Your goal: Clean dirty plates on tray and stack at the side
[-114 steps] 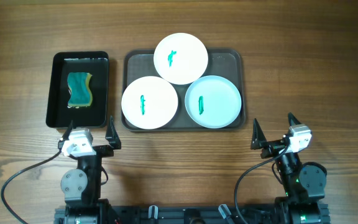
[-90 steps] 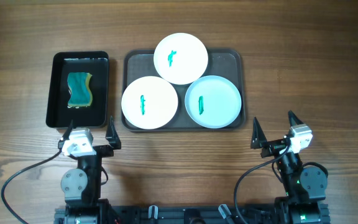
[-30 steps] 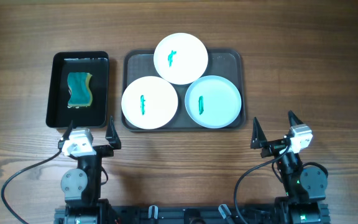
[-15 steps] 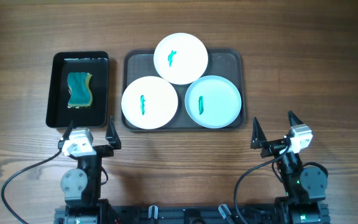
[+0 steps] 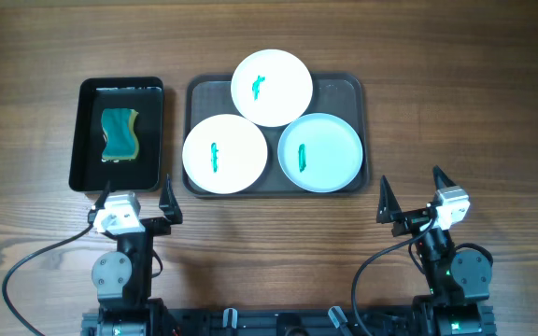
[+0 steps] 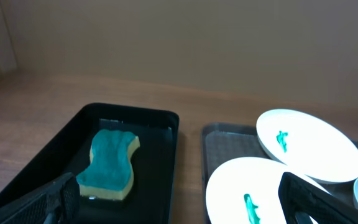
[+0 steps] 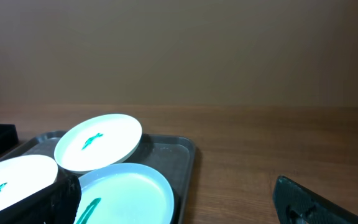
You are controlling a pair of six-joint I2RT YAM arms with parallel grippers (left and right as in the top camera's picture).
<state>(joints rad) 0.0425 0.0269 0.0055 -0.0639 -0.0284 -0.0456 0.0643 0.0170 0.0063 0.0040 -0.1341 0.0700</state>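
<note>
Three plates lie on the dark grey-brown tray (image 5: 342, 89). A white plate (image 5: 272, 87) is at the back, a white plate (image 5: 225, 154) at front left, a pale blue plate (image 5: 320, 152) at front right. Each carries a green smear. My left gripper (image 5: 135, 202) is open and empty near the front edge, below the black tray. My right gripper (image 5: 411, 198) is open and empty at front right. The left wrist view shows both white plates (image 6: 309, 143) (image 6: 247, 193). The right wrist view shows the pale blue plate (image 7: 126, 190) and the tray (image 7: 179, 152).
A smaller glossy black tray (image 5: 82, 131) stands left of the big tray and holds a teal and yellow sponge (image 5: 120, 134), which also shows in the left wrist view (image 6: 110, 165). Bare wooden table lies to the right of the tray.
</note>
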